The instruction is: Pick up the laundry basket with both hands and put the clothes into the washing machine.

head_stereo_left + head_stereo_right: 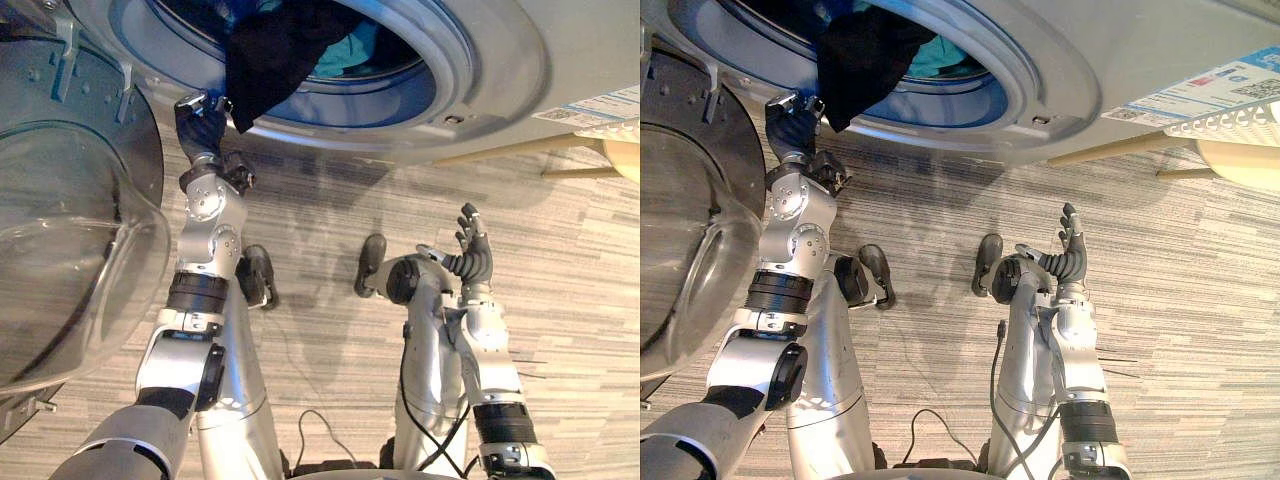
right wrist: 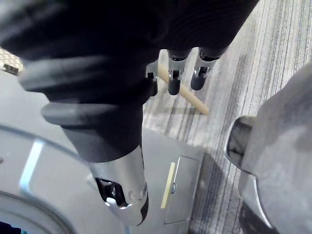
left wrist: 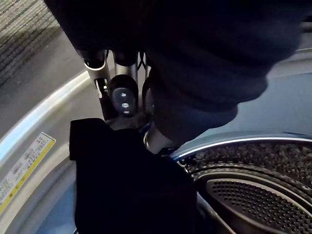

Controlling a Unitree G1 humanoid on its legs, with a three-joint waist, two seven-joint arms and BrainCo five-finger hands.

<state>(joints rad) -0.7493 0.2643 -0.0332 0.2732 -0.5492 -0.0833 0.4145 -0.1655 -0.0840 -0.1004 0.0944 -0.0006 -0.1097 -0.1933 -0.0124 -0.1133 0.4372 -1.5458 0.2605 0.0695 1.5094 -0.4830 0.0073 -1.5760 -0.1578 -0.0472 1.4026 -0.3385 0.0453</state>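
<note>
The black garment (image 1: pixel 272 55) hangs beside the left hand (image 1: pixel 200 125), draped over the rim of the washing machine (image 1: pixel 520 60); I cannot tell whether that hand grips it. Teal cloth (image 1: pixel 350 52) lies inside the drum. The right hand (image 1: pixel 472 260) is spread open above the floor (image 1: pixel 580 300). The laundry basket (image 1: pixel 1230 120) sits at the far right.

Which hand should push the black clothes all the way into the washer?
Left, probably. The left hand is right at the black clothes hanging over the rim of the washer; the right hand is open above the floor, well away.
</note>
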